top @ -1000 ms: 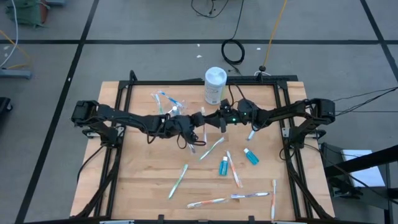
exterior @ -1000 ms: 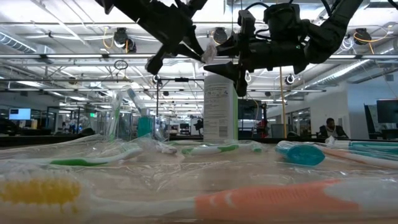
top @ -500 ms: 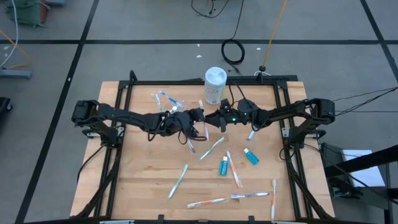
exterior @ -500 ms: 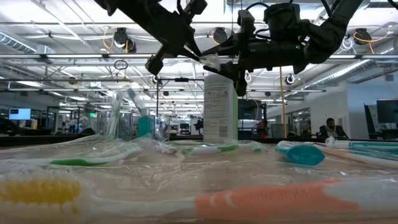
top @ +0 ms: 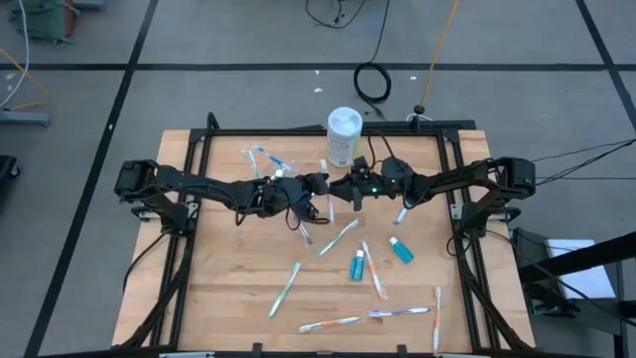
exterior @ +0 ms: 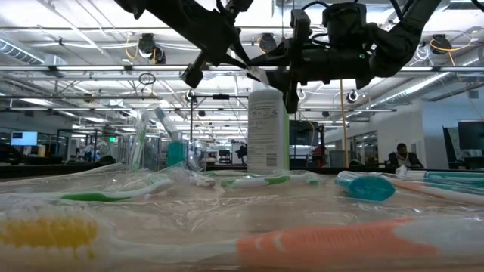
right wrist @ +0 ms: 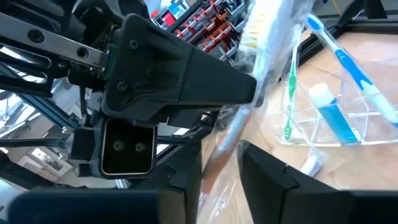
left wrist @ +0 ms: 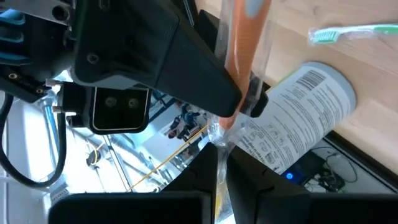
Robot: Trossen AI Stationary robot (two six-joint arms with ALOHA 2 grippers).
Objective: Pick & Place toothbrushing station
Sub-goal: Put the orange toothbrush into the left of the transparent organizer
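Observation:
An orange-handled toothbrush [left wrist: 244, 43] in a clear wrapper hangs in the air over the table's middle, between my two grippers. My left gripper [left wrist: 221, 155] reaches in from the table's left and is shut on it. My right gripper [right wrist: 221, 155] comes from the right and is closed on the same toothbrush [top: 327, 194]. The clear cup [right wrist: 336, 118] stands on the table at the far left of centre [top: 266, 162], with a blue tube and some brushes in it. My left gripper pinches the neck of the wrapped toothbrush [left wrist: 219, 132] between its two fingers, coming almost level from the table's left. The toothbrush is lifted clear of the table. My right gripper has the orange handle [right wrist: 225, 140] in its wrapper between its two fingers. The fingers come level from the table's right and lie across the brush.
A tall white canister [top: 344, 136] stands just beyond the grippers at the far edge. Several wrapped toothbrushes [top: 285, 288] and two teal tubes [top: 357, 266] [top: 400, 250] lie scattered over the near half. A black frame [top: 298, 132] runs around the table.
My right gripper's fingers have closed in on the toothbrush. My left gripper has rolled a little at the wrist, and the held toothbrush has turned with it, staying in the air. Neither arm has shifted place.

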